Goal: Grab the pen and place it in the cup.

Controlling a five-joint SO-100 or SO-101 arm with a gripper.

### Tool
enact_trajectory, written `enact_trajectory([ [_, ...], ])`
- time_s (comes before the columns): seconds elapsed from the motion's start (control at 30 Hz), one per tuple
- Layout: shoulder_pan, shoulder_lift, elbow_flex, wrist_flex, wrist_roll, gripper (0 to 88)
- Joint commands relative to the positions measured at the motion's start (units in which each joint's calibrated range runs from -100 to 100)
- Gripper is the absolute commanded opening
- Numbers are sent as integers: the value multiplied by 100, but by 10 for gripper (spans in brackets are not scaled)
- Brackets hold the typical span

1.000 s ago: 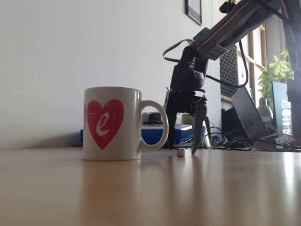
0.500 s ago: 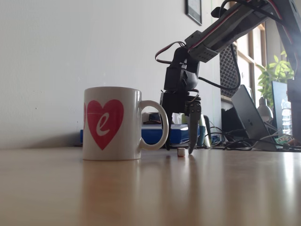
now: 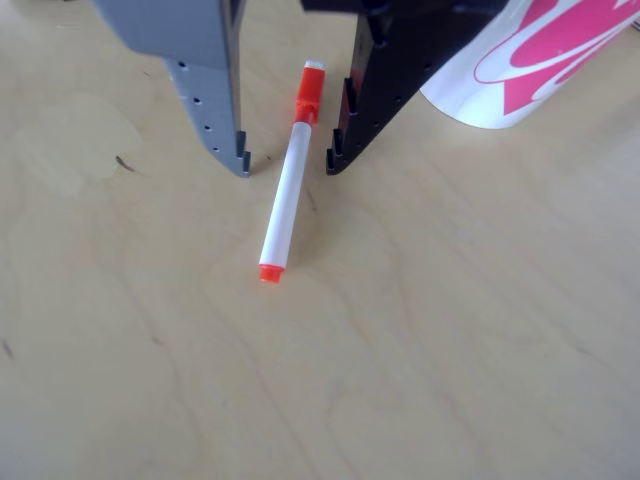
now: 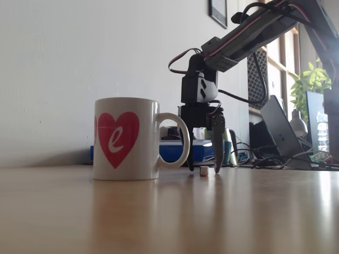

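The pen (image 3: 290, 178) lies flat on the wooden table, white barrel with an orange-red cap at its far end and a small orange-red tip nearest me. My gripper (image 3: 287, 167) is open, its grey finger (image 3: 213, 110) left of the barrel and its black finger (image 3: 372, 105) right of it, both tips down near the table without touching the pen. In the fixed view the gripper (image 4: 203, 170) straddles the pen's end (image 4: 204, 171), just right of the cup's handle. The cup (image 4: 127, 138) is a white mug with a pink-red heart; its side (image 3: 520, 65) shows at the top right.
The table (image 4: 169, 211) stretches wide and bare toward the fixed camera. Behind the arm are a laptop (image 4: 280, 132), cables, a blue box (image 4: 175, 152) and a plant (image 4: 310, 79) by the window.
The arm has swung left toward the cup's handle and the wrist has risen more upright. The open fingers now stand on either side of the pen's end.
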Motion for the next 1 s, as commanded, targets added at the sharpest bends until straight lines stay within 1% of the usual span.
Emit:
enact_trajectory([
  [0.0,43,110,-43,135,32,208],
  [0.37,118,384,-315,427,37,208],
  [0.8,152,367,-360,341,32,206],
  [0.87,152,367,-360,332,32,176],
  [0.97,152,367,-360,332,32,90],
])
